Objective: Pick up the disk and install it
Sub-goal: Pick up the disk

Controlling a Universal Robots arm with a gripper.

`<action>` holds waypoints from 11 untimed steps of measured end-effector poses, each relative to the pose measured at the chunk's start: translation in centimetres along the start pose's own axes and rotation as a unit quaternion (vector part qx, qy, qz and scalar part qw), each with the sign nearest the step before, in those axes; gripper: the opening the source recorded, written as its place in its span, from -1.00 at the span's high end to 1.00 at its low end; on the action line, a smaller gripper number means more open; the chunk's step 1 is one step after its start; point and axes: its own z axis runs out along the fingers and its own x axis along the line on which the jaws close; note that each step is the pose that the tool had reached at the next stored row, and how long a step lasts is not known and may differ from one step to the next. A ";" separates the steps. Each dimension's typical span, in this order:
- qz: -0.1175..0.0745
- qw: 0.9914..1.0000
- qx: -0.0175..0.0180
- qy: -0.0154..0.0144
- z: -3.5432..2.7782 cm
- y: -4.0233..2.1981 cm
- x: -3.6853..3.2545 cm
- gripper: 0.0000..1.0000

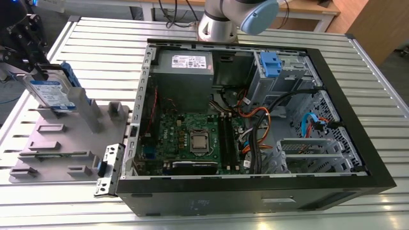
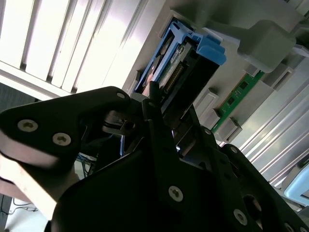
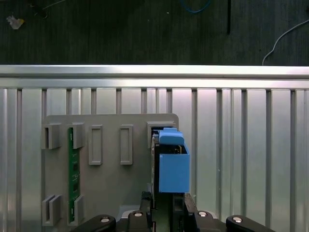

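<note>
Black gripper (image 1: 42,73), pointing down at the exterior view's left, fingers clamped on top edge of upright silver blue-framed disk (image 1: 52,94) in grey plastic rack (image 1: 51,143).

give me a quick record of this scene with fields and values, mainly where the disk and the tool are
disk: upright in a slot of the grey holder plate, at the exterior view's left
tool: at the disk's upper end
holder plate: lying on the slatted table, beside the open computer case
drive cage: inside the case, with a blue handle
task state: disk not yet in the case
</note>
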 end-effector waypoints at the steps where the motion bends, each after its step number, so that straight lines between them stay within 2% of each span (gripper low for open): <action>1: 0.000 1.000 0.000 0.000 0.00 0.00 0.00 0.30; 11: 0.000 1.000 0.000 0.000 -0.01 0.00 0.00 0.30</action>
